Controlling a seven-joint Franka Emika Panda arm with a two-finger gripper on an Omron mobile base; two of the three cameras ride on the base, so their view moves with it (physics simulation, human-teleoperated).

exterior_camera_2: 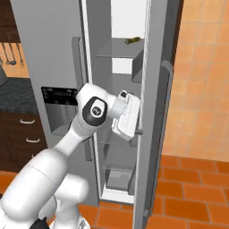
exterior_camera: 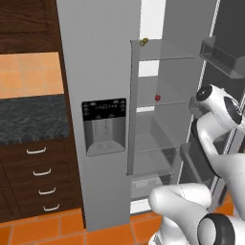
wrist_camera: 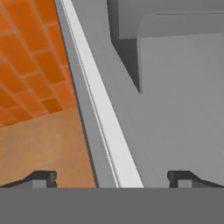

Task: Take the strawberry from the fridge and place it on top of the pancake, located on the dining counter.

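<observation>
The fridge [exterior_camera: 100, 72] stands with its dispenser door shut and its right door [exterior_camera_2: 154, 112] swung open. On a clear middle shelf inside lies the small red strawberry [exterior_camera: 157, 97]. My gripper [wrist_camera: 111, 179] is open, its fingertips [wrist_camera: 40, 178] far apart with nothing held. It hangs at the open door's edge [wrist_camera: 109, 144], which runs up between the two tips. In the right base view the white hand and gripper [exterior_camera_2: 135, 129] sit at middle-shelf height against that door's edge. The pancake and the dining counter are out of view.
A small yellowish-olive item [exterior_camera: 143, 42] lies on the top shelf. Door bins [exterior_camera: 222, 57] jut from the open door. Dark wood drawers [exterior_camera: 40, 172] under a black counter [exterior_camera: 28, 117] stand left of the fridge. An orange tiled wall [exterior_camera_2: 201, 80] is to the right.
</observation>
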